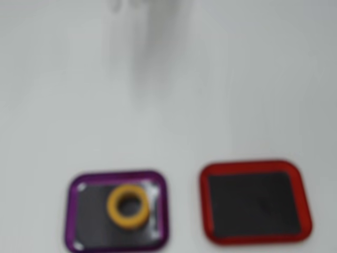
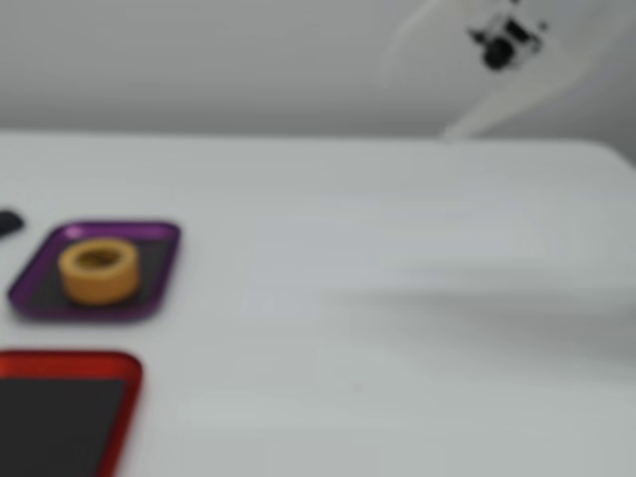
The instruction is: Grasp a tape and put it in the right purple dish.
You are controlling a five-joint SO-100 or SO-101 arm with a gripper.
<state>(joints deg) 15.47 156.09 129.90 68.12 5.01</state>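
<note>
Yellow tape (image 1: 127,206) lies flat inside the purple dish (image 1: 73,211), so little can go wrong unless a returning arm knocks it out. The jaws stand spread and empty, high at the fixed view's upper right. White worktop (image 2: 397,298), red dish (image 1: 255,166) beside, plain grey wall behind.

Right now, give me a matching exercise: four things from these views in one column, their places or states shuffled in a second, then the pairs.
Things:
1. tape
2. purple dish
3. red tray
4. end effector

States:
A. empty dark mat
B. raised, open, blurred, at the fixed view's upper right
C. lying flat inside a tray
D. holding the yellow roll

Pairs: 1-C, 2-D, 3-A, 4-B
</note>
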